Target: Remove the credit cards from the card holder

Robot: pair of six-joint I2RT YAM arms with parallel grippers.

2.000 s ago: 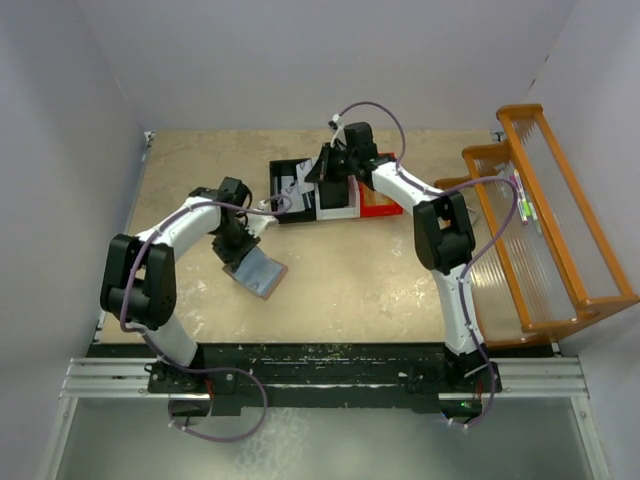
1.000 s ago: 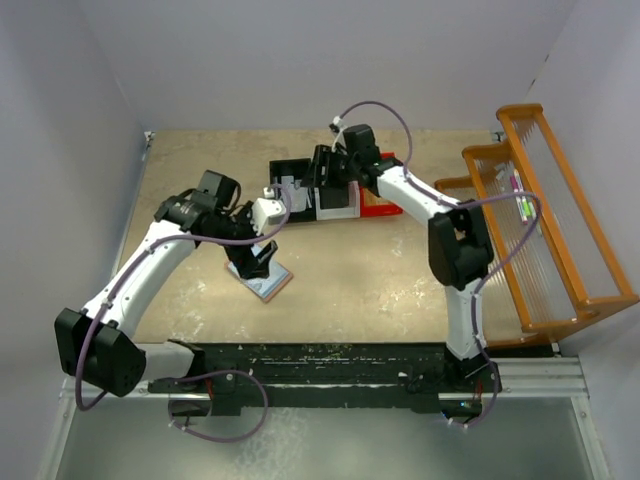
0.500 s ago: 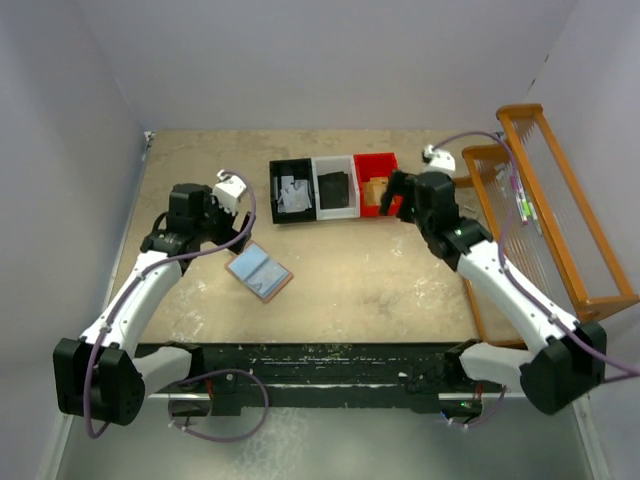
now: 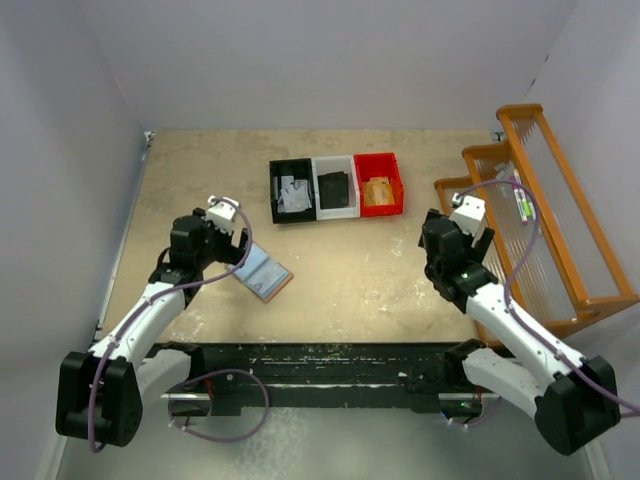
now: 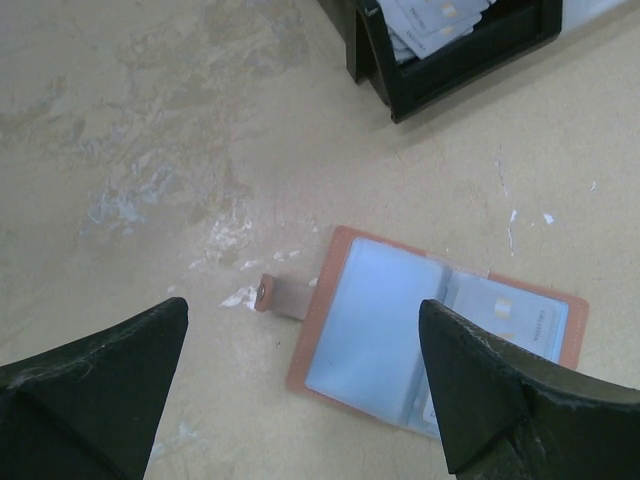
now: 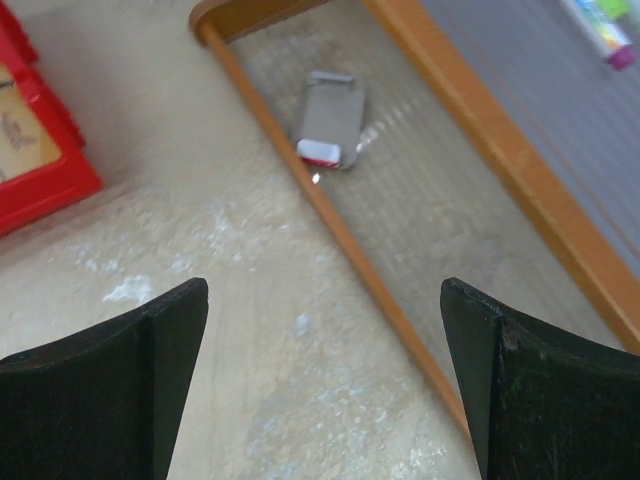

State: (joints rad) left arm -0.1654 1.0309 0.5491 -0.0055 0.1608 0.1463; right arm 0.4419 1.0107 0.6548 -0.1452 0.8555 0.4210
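card holder open flat on surface, blue-grey inside up so slots are reachable | credit cards piled in black bin, one seemingly left in a slot | left claw wide, empty, above holder | right claw wide, empty, parked by orange rack

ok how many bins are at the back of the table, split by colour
black bin: 1
white bin: 1
red bin: 1
total: 3
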